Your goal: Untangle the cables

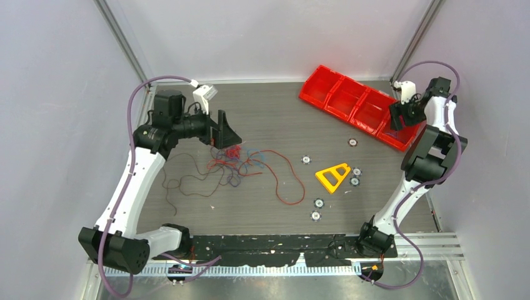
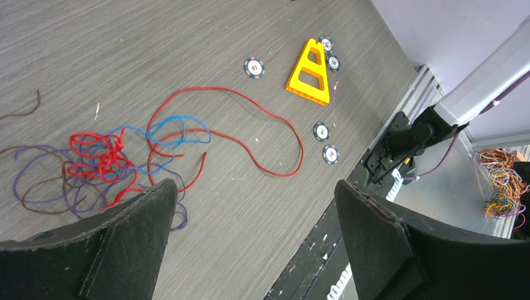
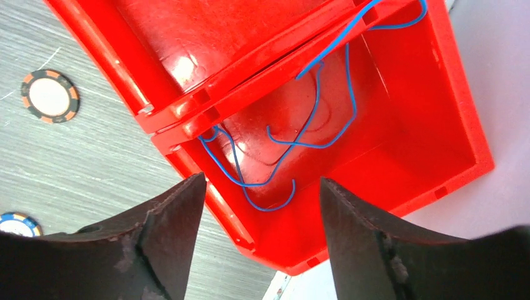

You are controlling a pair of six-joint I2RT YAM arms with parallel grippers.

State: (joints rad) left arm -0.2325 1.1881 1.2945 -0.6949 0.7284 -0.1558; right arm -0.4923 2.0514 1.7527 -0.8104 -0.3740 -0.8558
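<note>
The cables (image 1: 234, 157) lie as a loose knot of red, blue, purple and dark wires left of the table's centre. One long red cable (image 1: 289, 181) loops out to the right. In the left wrist view the knot (image 2: 103, 156) sits just beyond my left finger, with the red loop (image 2: 275, 134) ahead. My left gripper (image 1: 225, 134) (image 2: 255, 186) hangs open right over the knot, holding nothing. Blue cables lie in the red bin's end compartment, one draped over a divider. My right gripper (image 1: 400, 119) (image 3: 262, 180) is open above it with nothing between its fingers.
The red bin (image 1: 310, 95) (image 3: 431, 112) with several compartments stands at the back right. A yellow triangle frame (image 1: 332, 177) (image 2: 309, 72) and several poker chips (image 1: 306, 160) (image 2: 254, 67) (image 3: 50, 95) lie right of centre. A bundle of coloured wires (image 2: 500, 181) sits off the table.
</note>
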